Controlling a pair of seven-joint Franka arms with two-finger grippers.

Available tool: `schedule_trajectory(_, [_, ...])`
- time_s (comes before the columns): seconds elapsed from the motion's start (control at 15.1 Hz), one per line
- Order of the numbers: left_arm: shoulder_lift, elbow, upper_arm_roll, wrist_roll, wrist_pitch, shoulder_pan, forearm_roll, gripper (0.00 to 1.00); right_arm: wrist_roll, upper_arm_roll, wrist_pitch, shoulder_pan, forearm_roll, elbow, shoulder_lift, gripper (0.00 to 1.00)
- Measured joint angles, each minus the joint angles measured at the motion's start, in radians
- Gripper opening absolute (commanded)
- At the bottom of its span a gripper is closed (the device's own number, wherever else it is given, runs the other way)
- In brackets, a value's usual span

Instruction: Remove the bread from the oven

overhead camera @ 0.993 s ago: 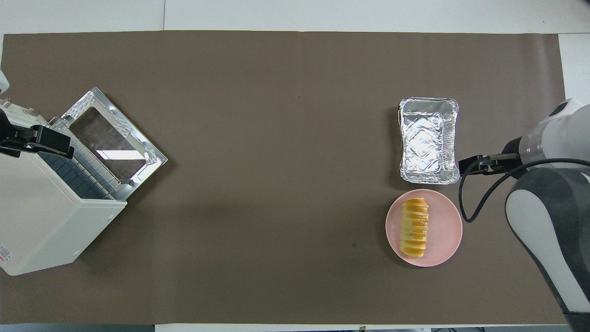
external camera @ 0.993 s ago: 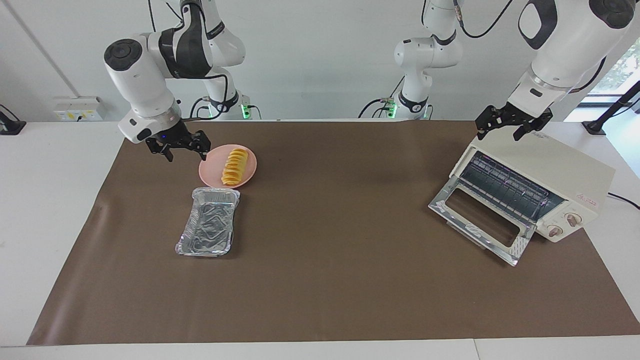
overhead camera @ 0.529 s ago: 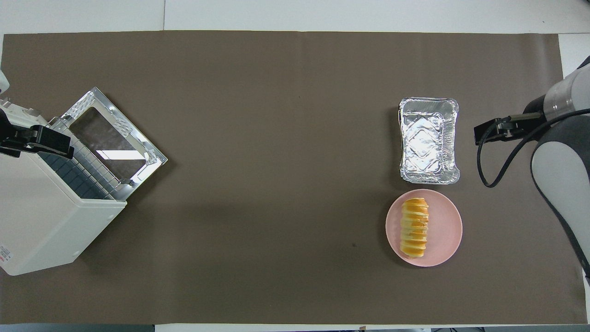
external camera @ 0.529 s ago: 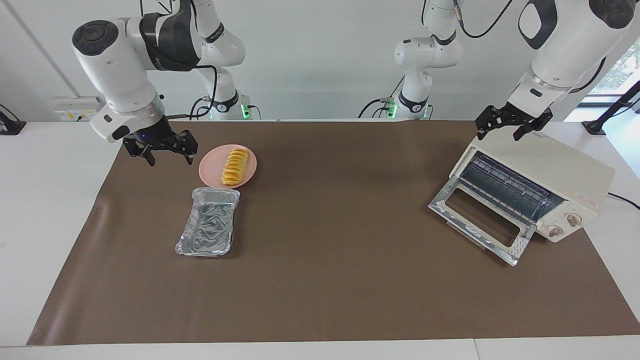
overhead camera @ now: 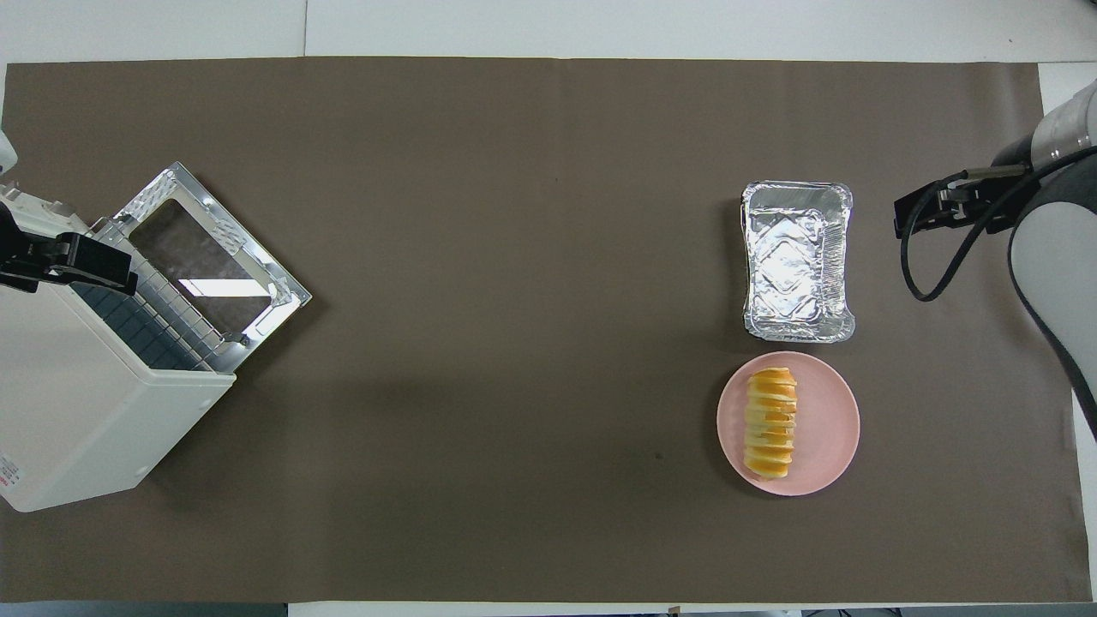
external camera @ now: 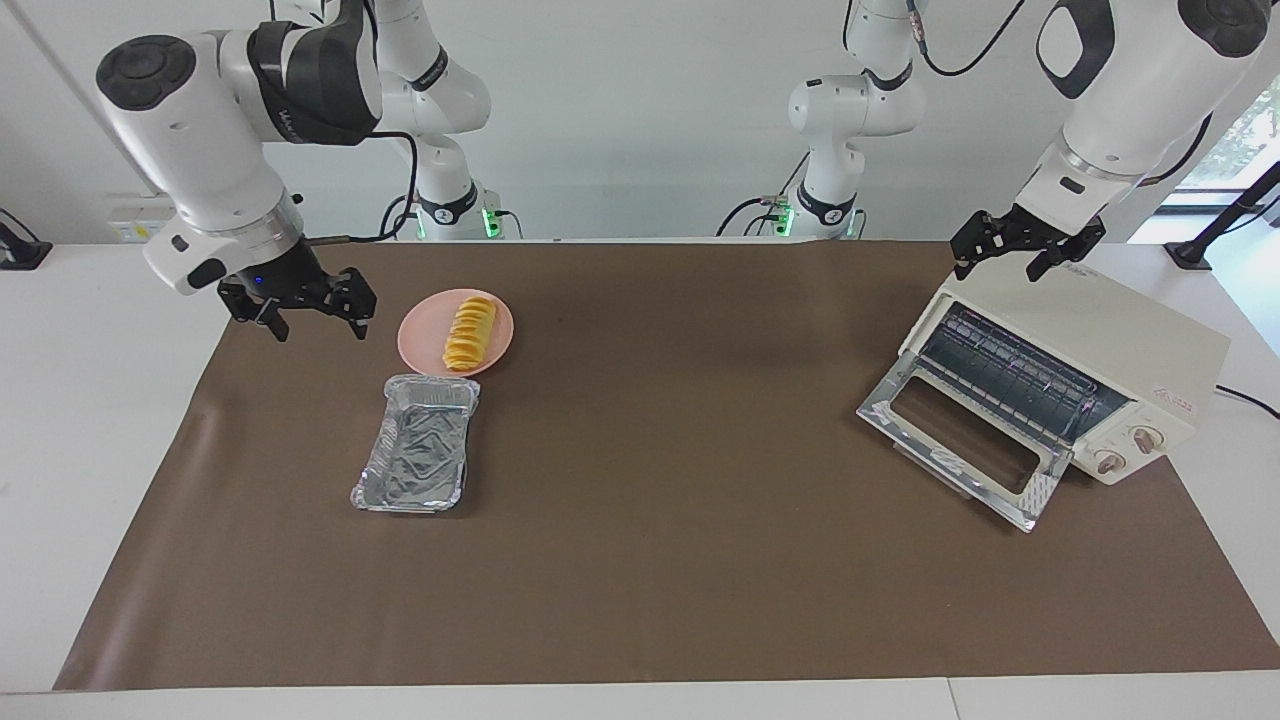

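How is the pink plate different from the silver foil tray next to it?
The plate is round, pink and smooth; the foil tray is rectangular, silver and crinkled. The plate carries the bread; the tray is empty. The plate is shallow, the tray has raised walls. The plate lies nearer the robots than the tray. Both sit on the brown mat at the right arm's end, side by side.

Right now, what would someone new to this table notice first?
Probably the bread, bright orange on a pink plate at the right arm's end, with a foil tray beside the plate, farther from the robots. Next, the oven at the left arm's end, its door dropped open and its rack bare.
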Motion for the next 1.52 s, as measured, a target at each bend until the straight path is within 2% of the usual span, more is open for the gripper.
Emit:
schedule_trajectory(0.46, [0.000,0.000,0.000,0.000,0.000,0.000,0.000,1.00,0.000,-0.004,-0.035,-0.010,0.000,-0.115,-0.149,1.00])
schedule_trajectory(1.52, [0.000,0.000,0.000,0.000,0.000,0.000,0.000,1.00,0.000,-0.004,-0.069,-0.011,0.000,-0.082,-0.155,1.00])
